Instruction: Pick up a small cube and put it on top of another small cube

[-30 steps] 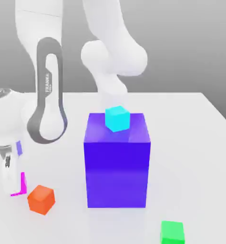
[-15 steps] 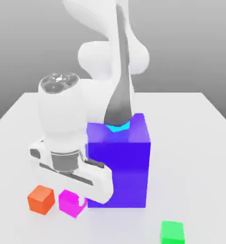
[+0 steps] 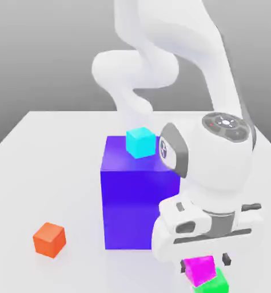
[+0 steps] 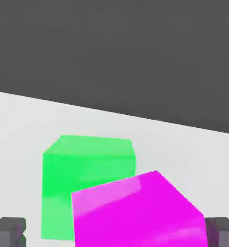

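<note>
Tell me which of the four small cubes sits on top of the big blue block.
The cyan cube. It rests on the blue block; the orange cube sits on the table, the magenta and green under the gripper.

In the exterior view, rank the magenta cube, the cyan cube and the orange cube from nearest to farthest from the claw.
1. magenta cube: right under the claw, over the green cube.
2. cyan cube: up on the big blue block, toward the view's left.
3. orange cube: on the table, far on the view's left.

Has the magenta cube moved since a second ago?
Yes. The magenta cube has gone from beside the orange cube, across in front of the big blue block, to the exterior view's right, now over the green cube.
</note>
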You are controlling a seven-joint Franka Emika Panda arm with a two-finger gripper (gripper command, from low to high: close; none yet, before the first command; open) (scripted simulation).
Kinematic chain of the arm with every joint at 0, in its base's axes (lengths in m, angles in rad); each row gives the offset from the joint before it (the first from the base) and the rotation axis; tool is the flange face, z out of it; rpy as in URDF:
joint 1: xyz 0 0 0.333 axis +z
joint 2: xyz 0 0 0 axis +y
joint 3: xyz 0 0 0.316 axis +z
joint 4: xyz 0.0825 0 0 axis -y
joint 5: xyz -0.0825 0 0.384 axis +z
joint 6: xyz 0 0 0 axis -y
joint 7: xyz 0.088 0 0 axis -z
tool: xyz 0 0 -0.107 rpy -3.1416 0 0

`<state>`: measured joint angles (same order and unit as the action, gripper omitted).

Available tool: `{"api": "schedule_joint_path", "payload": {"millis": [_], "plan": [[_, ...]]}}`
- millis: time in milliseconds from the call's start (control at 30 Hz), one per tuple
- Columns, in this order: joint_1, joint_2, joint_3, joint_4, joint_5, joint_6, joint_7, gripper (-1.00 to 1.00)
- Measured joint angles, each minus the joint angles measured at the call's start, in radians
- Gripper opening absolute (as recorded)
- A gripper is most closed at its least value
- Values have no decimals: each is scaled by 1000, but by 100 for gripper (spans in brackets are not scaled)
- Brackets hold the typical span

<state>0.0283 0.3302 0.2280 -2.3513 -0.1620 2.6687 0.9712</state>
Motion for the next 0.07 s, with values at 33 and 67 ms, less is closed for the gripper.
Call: {"api": "schedule_joint_path", "payload": {"millis": [33, 67], "plan": [[-5, -30, 9, -2, 16, -27, -12, 100], [-10, -63, 18, -4, 34, -58, -25, 100]]}}
